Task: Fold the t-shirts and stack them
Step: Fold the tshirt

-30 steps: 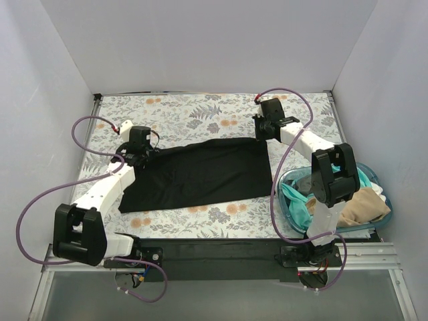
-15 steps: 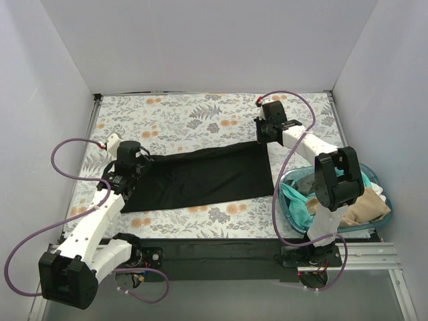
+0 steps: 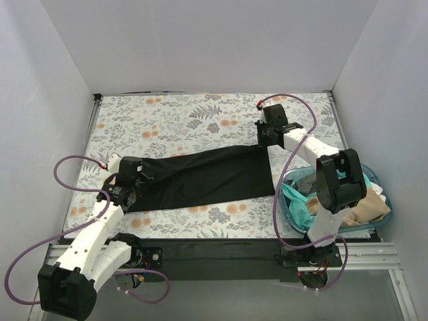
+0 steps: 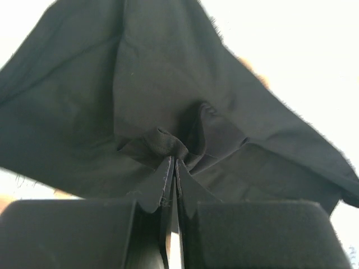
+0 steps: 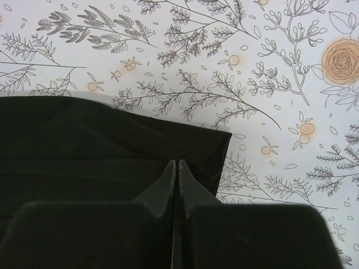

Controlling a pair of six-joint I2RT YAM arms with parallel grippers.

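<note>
The soft black cloth t-shirt (image 3: 207, 175) lay on the flowery counter (image 3: 180, 114). The left claw (image 4: 173, 162) squeezed one end tight. The right claw (image 5: 176, 165) squeezed the far corner.

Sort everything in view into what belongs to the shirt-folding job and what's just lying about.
Belongs to the job:
black t-shirt, pinched at opposite ends by the left gripper and right gripper
teal t-shirt, tan t-shirt and white t-shirt, heaped together

Just lying about:
blue plastic tub holding that heap
floral table cover
</note>
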